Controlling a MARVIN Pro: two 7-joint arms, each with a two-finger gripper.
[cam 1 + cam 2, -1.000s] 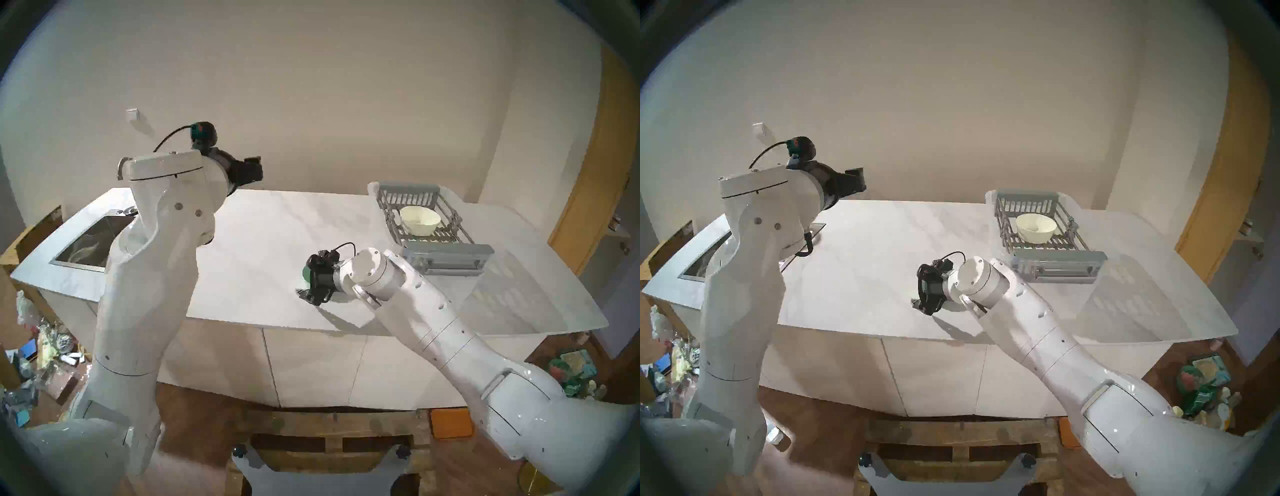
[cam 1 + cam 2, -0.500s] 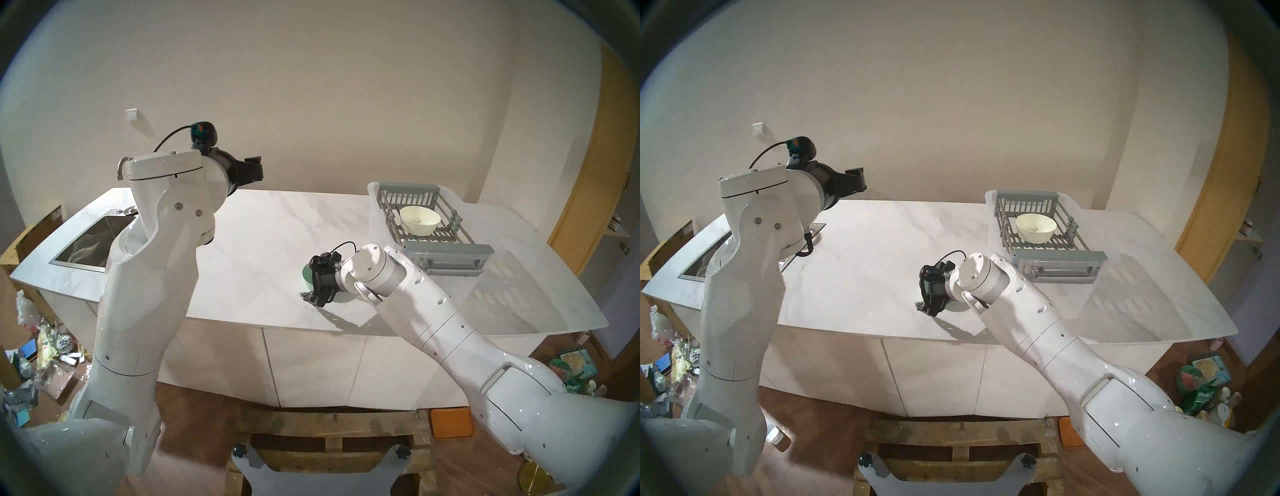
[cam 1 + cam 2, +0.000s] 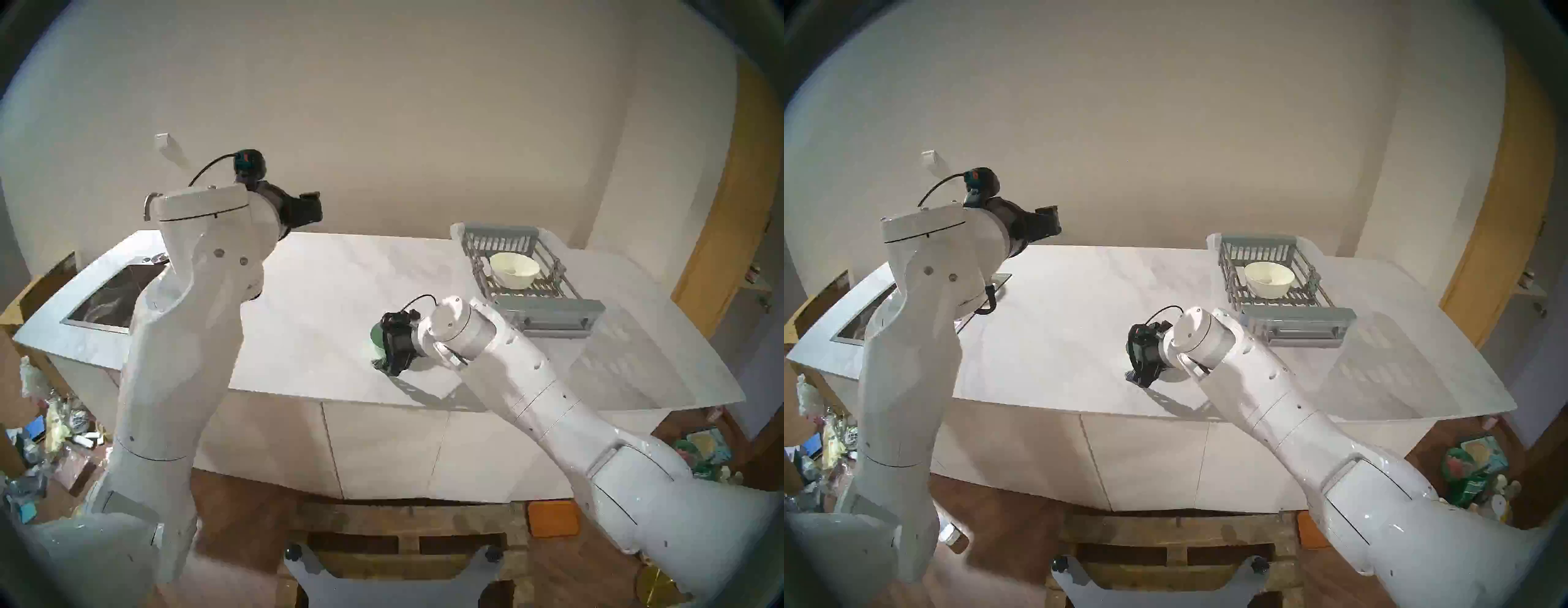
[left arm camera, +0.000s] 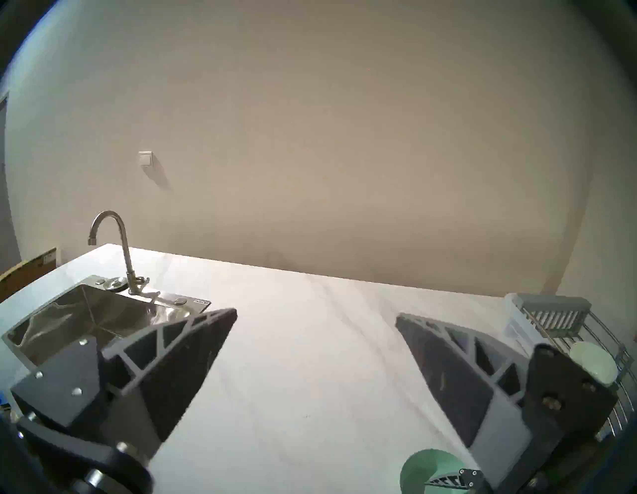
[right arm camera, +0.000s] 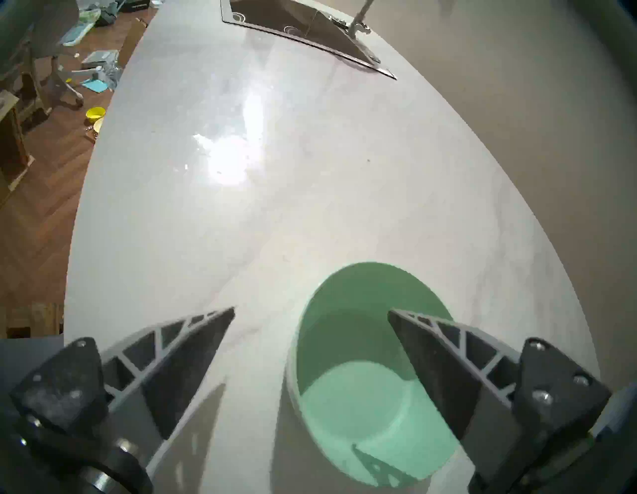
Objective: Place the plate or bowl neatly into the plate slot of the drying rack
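Green bowl [image 5: 365,376] sits upright on the counter [image 3: 322,288], well left of the drying rack [image 3: 526,276] and nearer the front edge. Left gripper [image 4: 315,327], further left of the rack, is raised, jaws apart, empty. Right gripper [image 5: 310,322] is spread, one finger [image 5: 424,358] inside the bowl, the other outside its wall. Advice: seat deeper on the rim before pinching, keep the wall centred. Versus 1.0 s ago, the gripper has shifted over the bowl. Cream bowl [image 3: 514,269] occupies the plate slot [image 3: 539,288].
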